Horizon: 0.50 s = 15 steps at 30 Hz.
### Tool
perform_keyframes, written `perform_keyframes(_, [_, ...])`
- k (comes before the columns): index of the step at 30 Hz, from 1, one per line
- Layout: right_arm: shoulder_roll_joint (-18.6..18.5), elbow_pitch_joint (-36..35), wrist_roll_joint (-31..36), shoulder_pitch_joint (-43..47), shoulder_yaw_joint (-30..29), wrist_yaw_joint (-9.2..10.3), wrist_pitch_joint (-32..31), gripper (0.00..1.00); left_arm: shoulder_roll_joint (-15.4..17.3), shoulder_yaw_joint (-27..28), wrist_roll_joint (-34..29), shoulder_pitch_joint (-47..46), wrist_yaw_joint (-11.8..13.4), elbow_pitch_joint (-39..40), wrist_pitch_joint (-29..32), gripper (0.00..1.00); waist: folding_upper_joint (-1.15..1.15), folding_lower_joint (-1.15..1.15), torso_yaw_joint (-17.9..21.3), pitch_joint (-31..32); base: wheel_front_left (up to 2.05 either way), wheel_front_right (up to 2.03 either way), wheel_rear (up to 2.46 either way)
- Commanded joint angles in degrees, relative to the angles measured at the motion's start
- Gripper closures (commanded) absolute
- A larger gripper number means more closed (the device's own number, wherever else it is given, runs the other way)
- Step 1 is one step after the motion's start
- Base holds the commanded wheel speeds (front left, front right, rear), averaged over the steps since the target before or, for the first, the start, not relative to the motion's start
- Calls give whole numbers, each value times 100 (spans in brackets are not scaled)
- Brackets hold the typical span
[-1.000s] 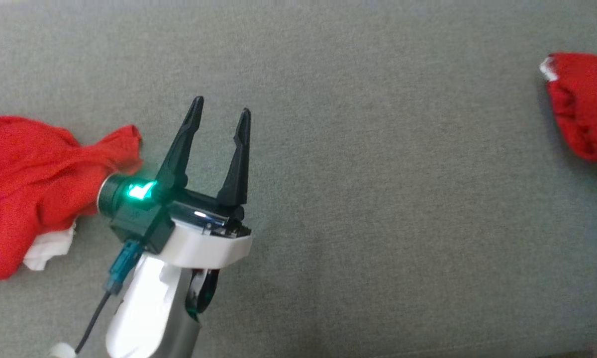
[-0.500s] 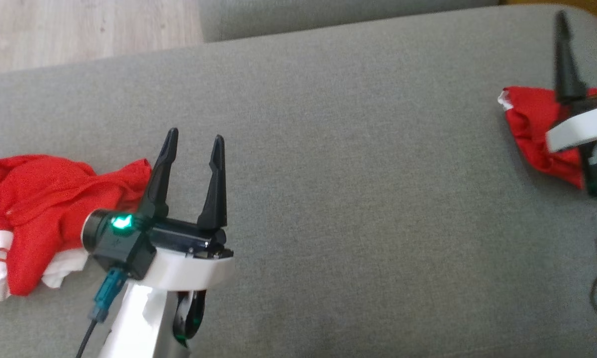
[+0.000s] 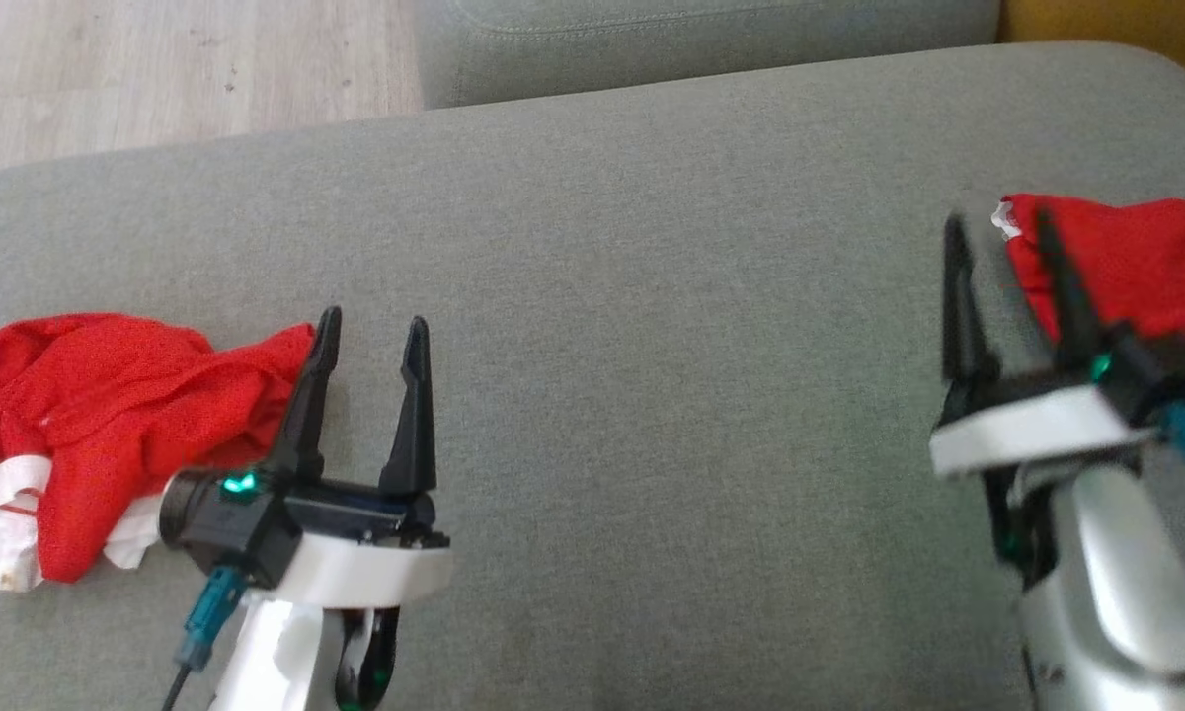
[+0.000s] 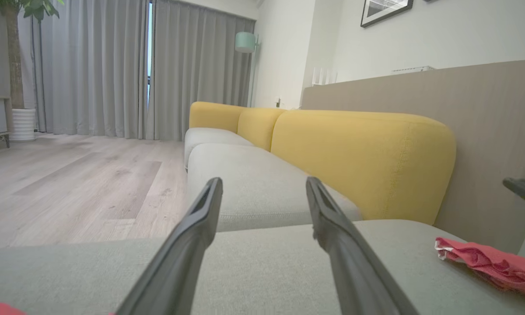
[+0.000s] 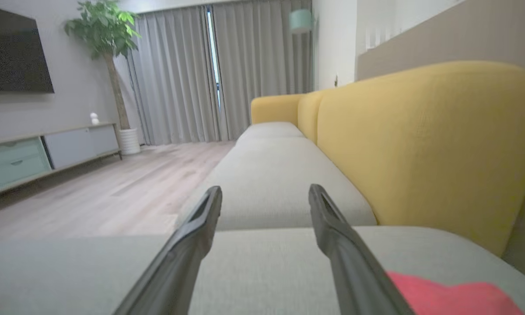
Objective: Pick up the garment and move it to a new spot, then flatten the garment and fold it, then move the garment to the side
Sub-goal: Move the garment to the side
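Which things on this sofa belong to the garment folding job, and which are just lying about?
Job: crumpled red-and-white garment; left tool and right tool, both open; grey sofa seat.
Lying about: second red garment by the right tool, though it may belong too; yellow backrest; potted plant.

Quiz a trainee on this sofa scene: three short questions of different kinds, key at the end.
1. True or false: the red-and-white garment lies unheld, to the left of the left gripper.
2. Near the red garment, the right gripper has its jaws: A shut, B open, C clamped on cloth.
3. Fill in: the sofa backrest is ___ in colour.
Key: 1 true; 2 B; 3 yellow.
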State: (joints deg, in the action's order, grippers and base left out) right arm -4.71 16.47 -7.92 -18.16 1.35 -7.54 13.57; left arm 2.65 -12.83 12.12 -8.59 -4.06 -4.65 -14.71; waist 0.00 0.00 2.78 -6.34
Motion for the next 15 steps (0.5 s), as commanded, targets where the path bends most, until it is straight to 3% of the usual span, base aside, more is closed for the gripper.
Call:
perform_keyframes(1, [72,-115,163,78,63,5,103,0,22,233,12,-64,13,118,-29,0,0,0,-3,17,0,0,0])
perform_keyframes(15, [181,-559,-95,868,-111,5,141,0,22,261,100,167,52,-117,-29,0,0,0,-15,62,0,0,0])
